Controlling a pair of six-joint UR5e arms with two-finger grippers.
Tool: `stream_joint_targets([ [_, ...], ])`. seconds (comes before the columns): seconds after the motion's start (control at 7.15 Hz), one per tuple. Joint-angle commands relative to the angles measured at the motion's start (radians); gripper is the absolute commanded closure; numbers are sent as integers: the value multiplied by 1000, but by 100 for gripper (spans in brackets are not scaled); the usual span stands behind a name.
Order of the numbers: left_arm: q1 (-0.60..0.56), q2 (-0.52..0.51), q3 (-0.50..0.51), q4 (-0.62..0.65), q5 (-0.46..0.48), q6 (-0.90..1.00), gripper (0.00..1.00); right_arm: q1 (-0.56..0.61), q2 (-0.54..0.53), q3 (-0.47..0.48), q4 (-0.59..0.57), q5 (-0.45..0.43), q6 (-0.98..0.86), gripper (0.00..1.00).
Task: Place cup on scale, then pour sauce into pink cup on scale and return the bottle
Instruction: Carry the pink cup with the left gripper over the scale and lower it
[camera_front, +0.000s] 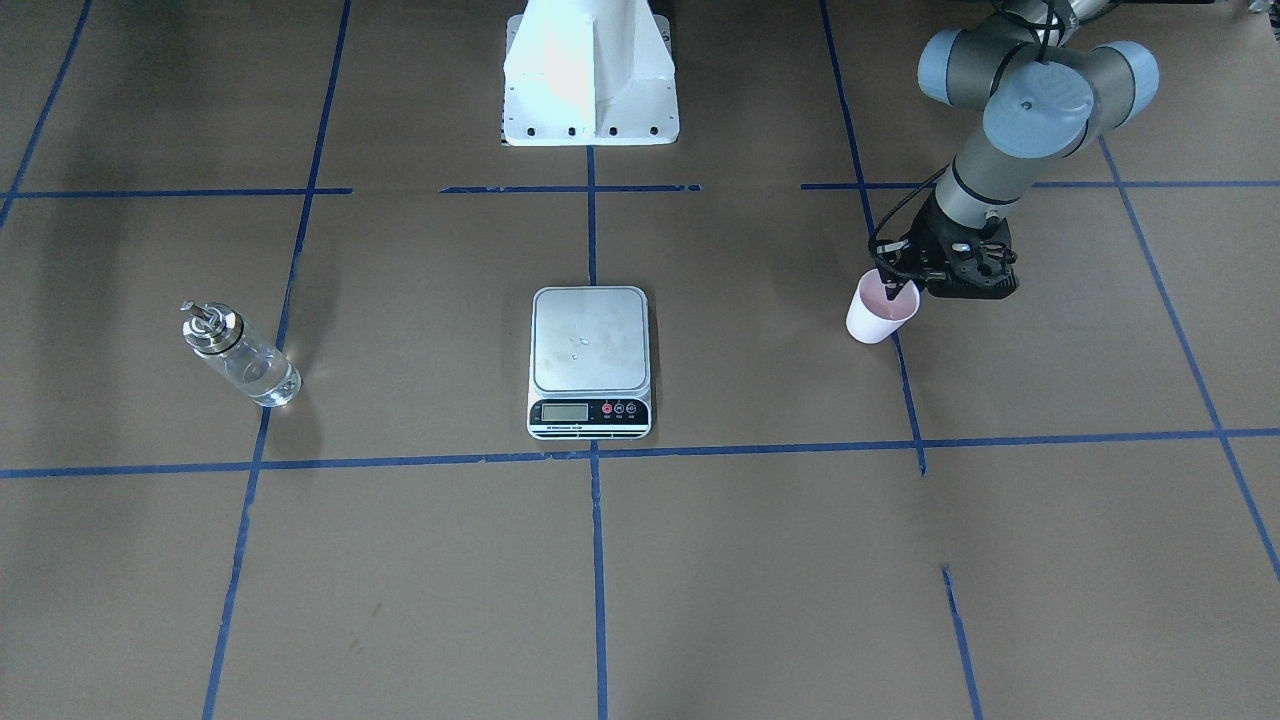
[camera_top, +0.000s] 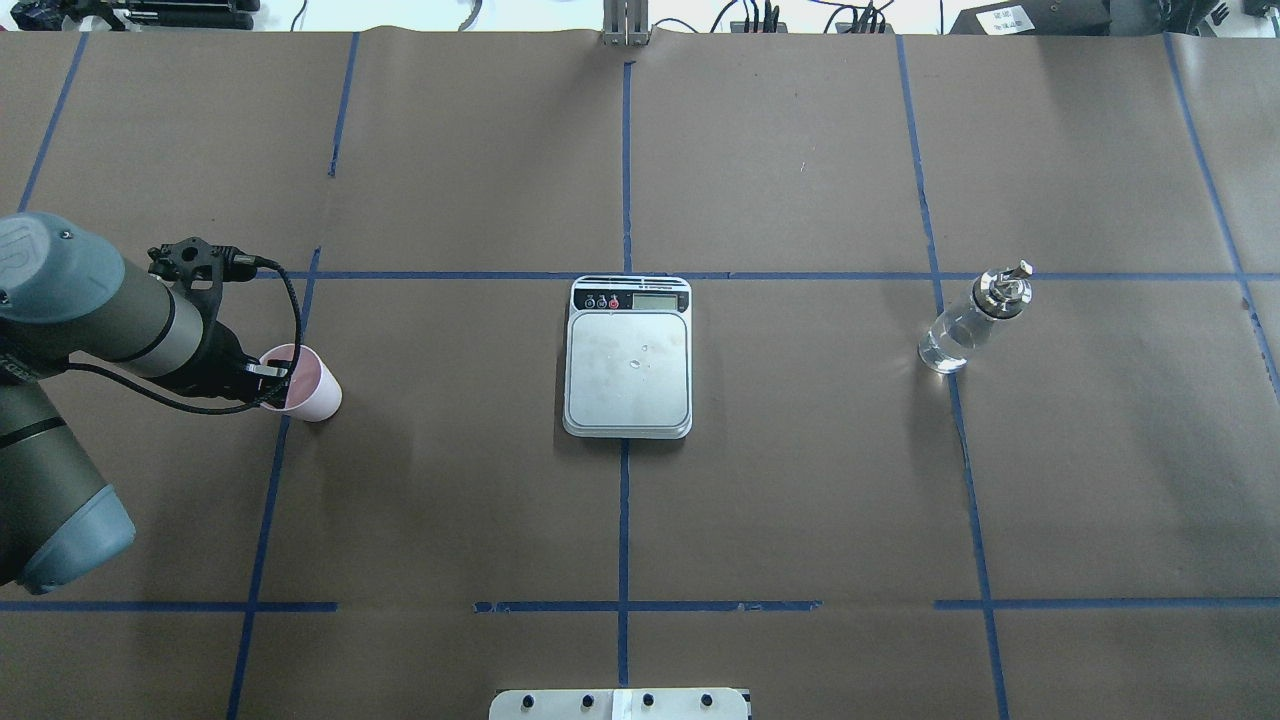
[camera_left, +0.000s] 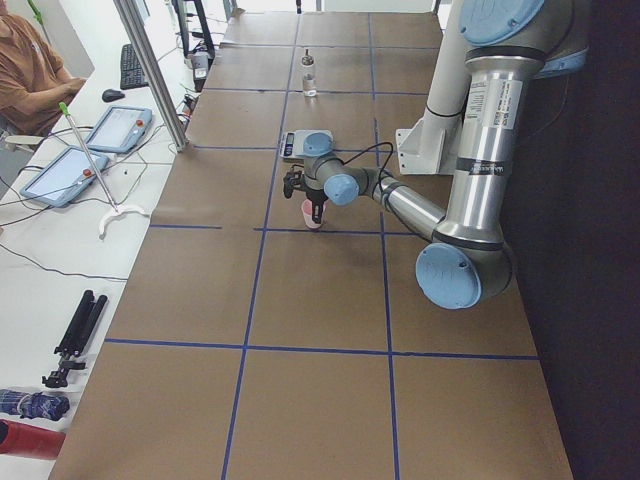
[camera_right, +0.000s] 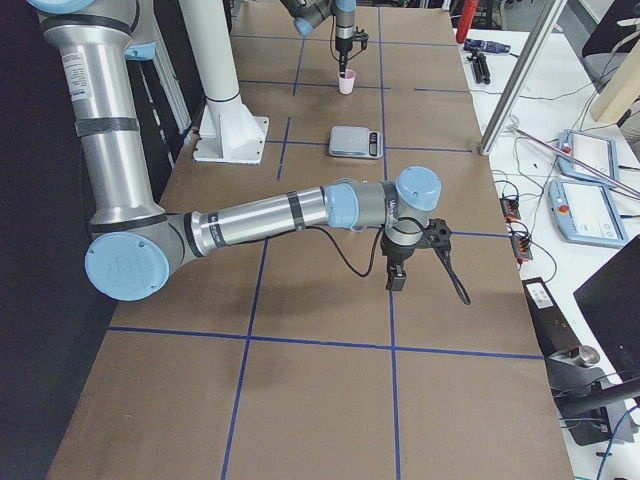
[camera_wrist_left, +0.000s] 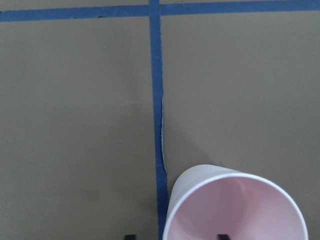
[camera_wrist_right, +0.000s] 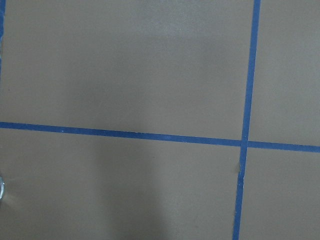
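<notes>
Jaws of my left gripper (camera_front: 895, 288) stand apart, astride the pink cup (camera_front: 878, 318) wall, unclamped. Thin plastic, I judge: light, squashy, tippy, so pinch the rim gently. Scale (camera_front: 589, 345) sits well apart, glass bottle (camera_front: 245, 358) beyond. Right gripper (camera_right: 396, 283): empty, but cannot tell whether it is open.

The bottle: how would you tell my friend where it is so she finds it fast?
Find the silver scale in the middle of the brown table. In the overhead view the bottle stands alone to its right, on a blue tape line. It is clear glass with a shiny metal top, unlike the pink cup opposite.
</notes>
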Motion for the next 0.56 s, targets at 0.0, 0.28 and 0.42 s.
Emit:
stream_joint_targets([
  [0.0, -1, 1, -24, 12, -36, 3, 100, 3, 0, 0, 0, 1, 0, 0],
  [0.28, -3, 1, -114, 130, -47, 3, 100, 3, -3, 0, 0, 1, 0, 0],
  [0.42, -2, 0, -181, 209, -51, 3, 100, 3, -3, 0, 0, 1, 1, 0],
])
